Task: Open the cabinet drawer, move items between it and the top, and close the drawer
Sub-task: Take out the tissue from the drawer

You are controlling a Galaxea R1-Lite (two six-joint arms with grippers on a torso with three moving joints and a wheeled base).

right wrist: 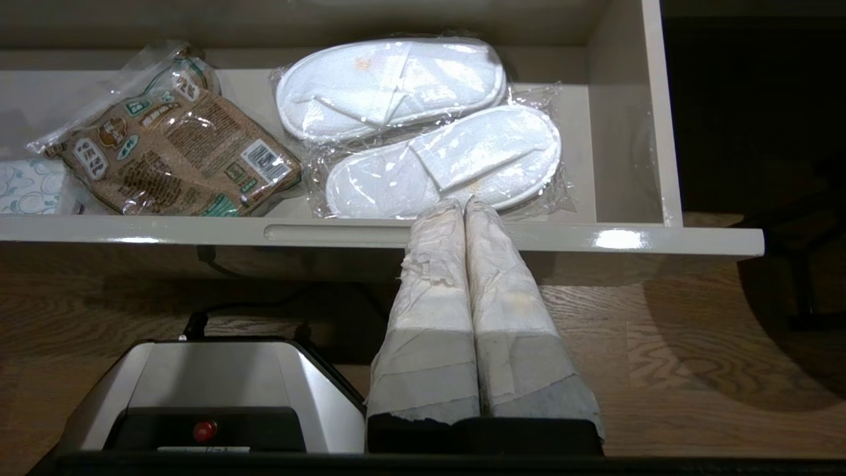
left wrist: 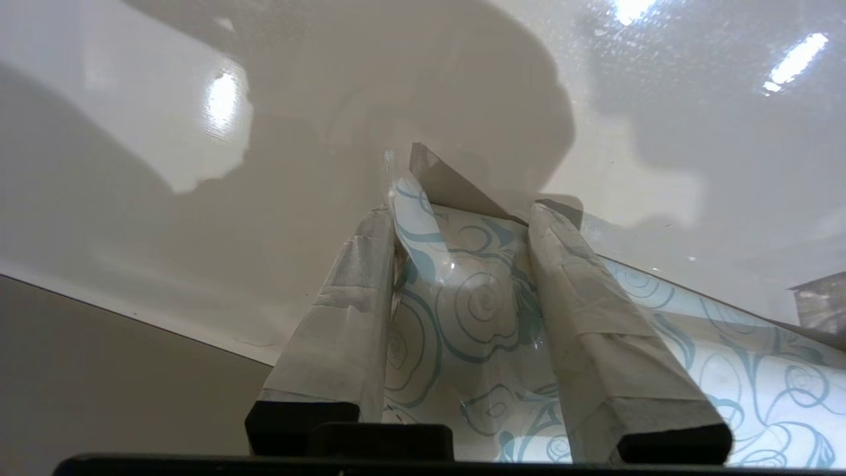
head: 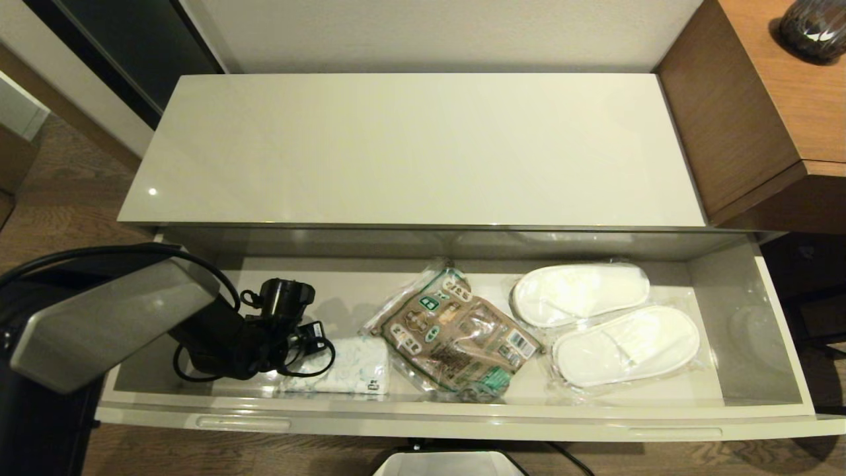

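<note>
The cabinet drawer [head: 462, 423] stands pulled out below the bare top [head: 410, 145]. At its left end lies the small white packet [head: 353, 370] with blue swirls. My left gripper [head: 307, 363] is down in the drawer on the packet's left end. In the left wrist view the packet [left wrist: 476, 297] bulges, pinched between the taped fingers [left wrist: 350, 317] of that gripper [left wrist: 462, 215]. The wrapped white slippers [head: 605, 324] lie at the drawer's right end. My right gripper [right wrist: 462, 201] is shut and empty, hanging over the floor just before the drawer front, facing the slippers [right wrist: 410, 125].
A brown-and-green printed packet [head: 456, 337] lies mid-drawer between the white packet and the slippers. A brown wood-grain desk [head: 760, 99] with a dark object [head: 813, 26] on it adjoins the top on the right. My base [right wrist: 211, 377] sits below the drawer front.
</note>
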